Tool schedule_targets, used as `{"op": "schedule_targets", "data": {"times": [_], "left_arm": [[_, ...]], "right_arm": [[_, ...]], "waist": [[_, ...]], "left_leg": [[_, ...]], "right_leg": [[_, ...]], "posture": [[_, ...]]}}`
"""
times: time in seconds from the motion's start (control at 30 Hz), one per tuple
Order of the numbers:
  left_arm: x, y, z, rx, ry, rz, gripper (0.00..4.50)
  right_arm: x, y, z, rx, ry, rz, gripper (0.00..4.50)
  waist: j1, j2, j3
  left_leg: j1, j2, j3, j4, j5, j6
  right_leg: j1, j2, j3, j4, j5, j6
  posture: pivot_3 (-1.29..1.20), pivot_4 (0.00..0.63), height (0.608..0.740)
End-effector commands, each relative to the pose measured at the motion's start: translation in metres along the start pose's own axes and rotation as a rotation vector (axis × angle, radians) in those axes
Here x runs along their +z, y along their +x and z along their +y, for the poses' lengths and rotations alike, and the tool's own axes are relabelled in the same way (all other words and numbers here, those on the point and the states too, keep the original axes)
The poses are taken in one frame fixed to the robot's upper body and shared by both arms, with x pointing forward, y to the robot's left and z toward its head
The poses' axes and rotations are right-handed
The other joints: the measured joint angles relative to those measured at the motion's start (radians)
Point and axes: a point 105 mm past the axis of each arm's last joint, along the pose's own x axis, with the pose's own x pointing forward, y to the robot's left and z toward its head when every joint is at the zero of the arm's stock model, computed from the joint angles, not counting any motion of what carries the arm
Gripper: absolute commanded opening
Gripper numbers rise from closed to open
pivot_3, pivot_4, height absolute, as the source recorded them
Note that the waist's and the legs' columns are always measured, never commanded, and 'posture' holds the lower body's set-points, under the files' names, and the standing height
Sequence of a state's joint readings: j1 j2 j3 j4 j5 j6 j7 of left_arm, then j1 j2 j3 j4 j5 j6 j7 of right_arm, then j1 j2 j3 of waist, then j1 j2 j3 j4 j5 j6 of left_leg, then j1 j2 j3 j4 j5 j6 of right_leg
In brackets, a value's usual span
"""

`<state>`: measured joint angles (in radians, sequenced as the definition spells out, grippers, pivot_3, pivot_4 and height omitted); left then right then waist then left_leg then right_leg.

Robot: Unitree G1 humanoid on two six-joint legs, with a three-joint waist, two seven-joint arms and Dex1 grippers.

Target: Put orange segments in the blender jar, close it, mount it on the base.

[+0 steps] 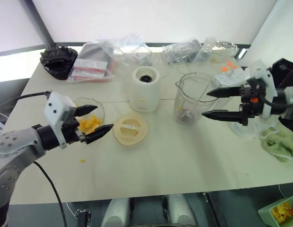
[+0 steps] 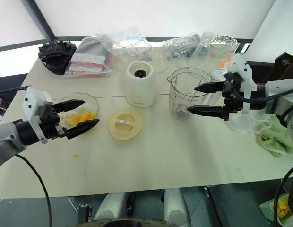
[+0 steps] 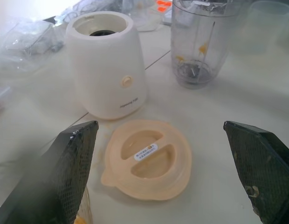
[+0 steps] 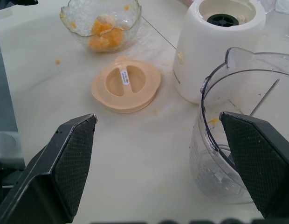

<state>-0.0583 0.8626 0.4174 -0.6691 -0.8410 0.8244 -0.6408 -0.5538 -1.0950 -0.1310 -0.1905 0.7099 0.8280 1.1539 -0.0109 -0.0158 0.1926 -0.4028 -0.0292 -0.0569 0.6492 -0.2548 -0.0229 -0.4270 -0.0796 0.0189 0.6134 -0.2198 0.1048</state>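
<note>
Orange segments (image 1: 89, 124) in wavy glass dish (image 1: 100, 109) near left edge of surface (image 1: 184, 165): soft, wet, slippery, likely crush under hard pinch; take one chunk lightly

Blender jar (image 1: 193, 97) upright right of base (image 1: 145, 88), light, stiff, smooth

Left end effector (image 1: 93, 122) open over dish; right end effector (image 1: 214, 103) open beside jar, empty

Lid (image 1: 130, 129) between; front of surface open

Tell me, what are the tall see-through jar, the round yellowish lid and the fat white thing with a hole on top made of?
The blender jar looks like clear plastic: you see its blade through the wall. The lid seems matte cream plastic, with moulded recesses. The base looks like smooth, slightly glossy cream-white plastic with a dark socket.
</note>
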Motion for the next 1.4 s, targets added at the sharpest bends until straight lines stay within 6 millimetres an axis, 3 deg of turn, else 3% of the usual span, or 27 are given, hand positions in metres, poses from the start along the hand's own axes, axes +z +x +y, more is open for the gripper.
{"op": "schedule_targets", "data": {"times": [0.03, 1.03, 1.17, 1.4], "left_arm": [[0.012, -0.005, 0.000, 0.012, 0.040, -0.031, 4.50], [0.011, 0.000, 0.007, 0.061, 0.065, -0.009, 4.50], [0.003, -0.009, 0.029, 0.124, 0.113, 0.089, 4.50], [-0.024, -0.014, 0.088, 0.346, 0.092, 0.265, 4.50]], "right_arm": [[0.011, -0.003, 0.001, -0.011, -0.045, -0.025, 4.42], [0.008, 0.003, 0.000, -0.013, -0.043, -0.040, 4.42], [0.008, 0.006, 0.000, -0.009, -0.044, -0.043, 4.42], [0.006, 0.010, 0.000, -0.004, -0.050, -0.053, 4.42]], "waist": [[0.000, 0.000, 0.000], [0.000, 0.000, 0.000], [0.000, 0.000, 0.000], [0.000, 0.000, 0.000]], "left_leg": [[0.000, 0.000, 0.000, 0.000, 0.000, 0.000], [0.000, 0.000, 0.003, 0.001, 0.000, 0.000], [0.000, 0.000, 0.003, 0.001, 0.000, 0.000], [0.001, 0.000, 0.004, 0.002, 0.000, 0.000]], "right_leg": [[0.000, 0.000, 0.000, 0.000, 0.000, 0.000], [0.000, 0.000, 0.000, 0.002, 0.000, 0.000], [0.000, 0.000, 0.000, 0.002, 0.000, 0.000], [0.000, 0.000, 0.000, 0.003, 0.000, 0.000]], "posture": [[0.00, 0.150, 0.740], [0.00, 0.150, 0.740], [0.00, 0.150, 0.740], [0.00, 0.150, 0.740]]}}
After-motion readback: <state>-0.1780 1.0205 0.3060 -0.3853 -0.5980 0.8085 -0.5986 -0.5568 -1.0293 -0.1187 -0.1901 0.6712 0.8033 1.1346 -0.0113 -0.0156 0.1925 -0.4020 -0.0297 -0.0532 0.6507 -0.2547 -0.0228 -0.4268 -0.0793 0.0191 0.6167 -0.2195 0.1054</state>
